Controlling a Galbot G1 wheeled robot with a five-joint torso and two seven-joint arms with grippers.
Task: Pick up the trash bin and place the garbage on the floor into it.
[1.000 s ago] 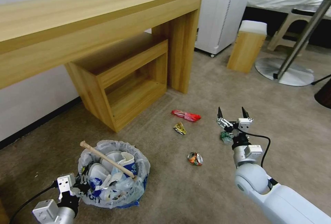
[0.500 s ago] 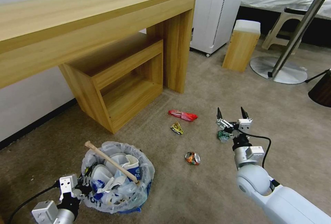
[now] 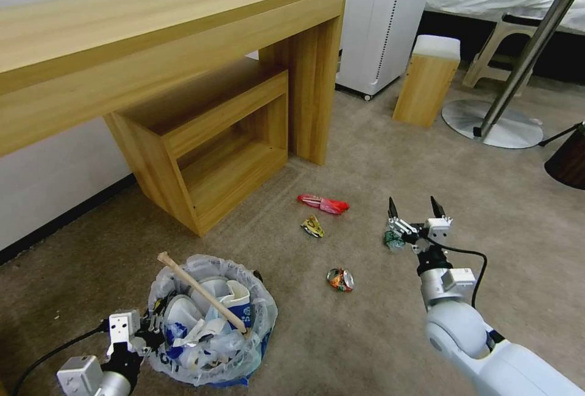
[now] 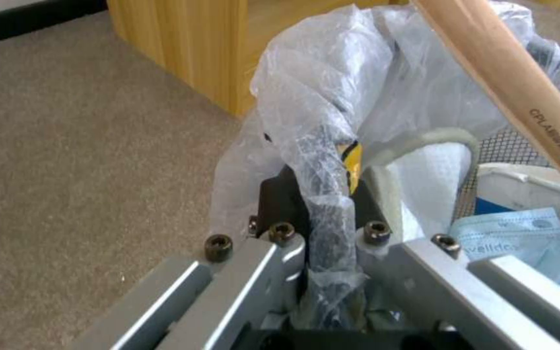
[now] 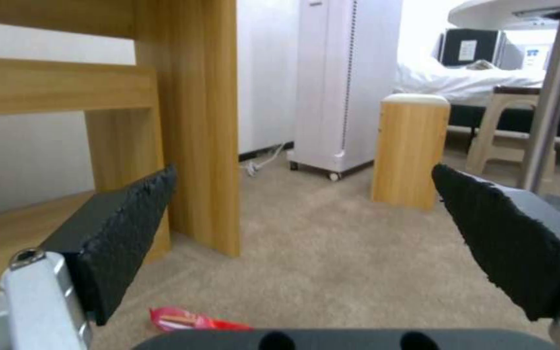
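Observation:
The trash bin [image 3: 263, 311], lined with a clear white bag, sits low on the left of the head view, packed with white slippers, a blue-white cup and a wooden stick [image 3: 201, 291]. My left gripper [image 3: 148, 329] is shut on its near rim; in the left wrist view the left gripper [image 4: 322, 194] pinches the bag-covered rim [image 4: 332, 146]. On the beige floor [image 3: 378, 335] lie a red wrapper [image 3: 323, 203], a yellow wrapper [image 3: 314, 226], a crushed can [image 3: 340, 279] and a plastic bottle with a green label. My right gripper [image 3: 414, 206] hovers open just above the bottle. In the right wrist view the right gripper [image 5: 319, 233] holds nothing, and the red wrapper [image 5: 189, 319] lies ahead of it.
A long wooden desk [image 3: 183, 24] with a lower shelf unit [image 3: 219, 140] stands behind the litter. A white appliance [image 3: 384, 18], a wooden stool [image 3: 425, 79], a round table's base [image 3: 493, 125] and a dark brown bin [image 3: 570, 161] stand farther right.
The camera first shifted, sliding the whole scene left. Since then the right gripper has drawn back and down a little, and the bin and left gripper have moved slightly nearer.

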